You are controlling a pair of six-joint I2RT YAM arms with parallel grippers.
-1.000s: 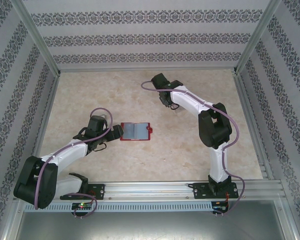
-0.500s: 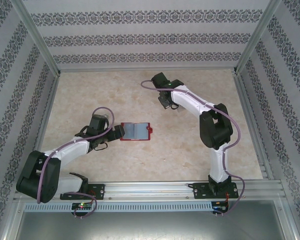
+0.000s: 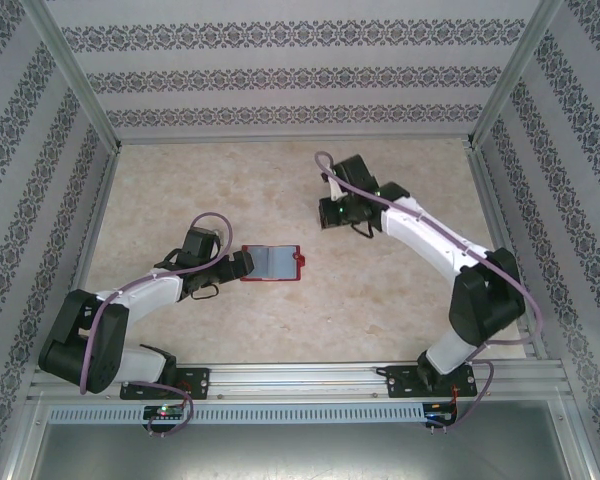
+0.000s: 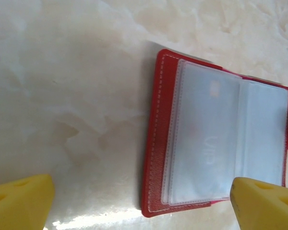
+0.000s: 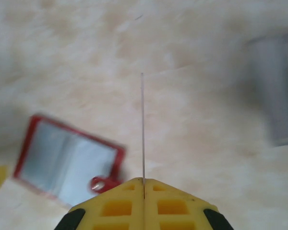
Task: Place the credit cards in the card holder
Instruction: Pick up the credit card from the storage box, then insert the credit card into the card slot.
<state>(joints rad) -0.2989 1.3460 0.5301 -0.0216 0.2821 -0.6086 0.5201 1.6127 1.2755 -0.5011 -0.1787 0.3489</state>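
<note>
— Lying which way, the holder point(image 3: 270, 263)?
— Open and flat on the surface point(image 3: 180, 190), pockets up. From above, its long axis runs left to right and the fold runs near to far. The snap tab point(image 3: 301, 259) points right, toward the right arm's side.
— And the left fingers point(image 4: 261, 203)?
— Spread wide, at the holder's left end. In the left wrist view the holder takes up the right half, with its red stitched cover edge toward the middle. One yellow tip overlaps its lower corner and the other sits far off over bare surface. I can't tell whether either one touches it.
— Anything in the pockets?
— A pale second card point(image 4: 206, 139) with faint print shows through the pocket on the side away from the tab.
— The right fingers point(image 5: 143, 191)?
— Pressed together on a card point(image 5: 142, 124). It is edge-on to the wrist camera, a thin line straight out from the tips. Whether that is its long side I can't tell. From above, those fingers are right of the holder and beyond it, not touching it. In the right wrist view the holder lies down-left of the card, with its tab on the card's side. A blurred grey shape point(image 5: 273, 91) sits at that view's right edge, too smeared to name
</note>
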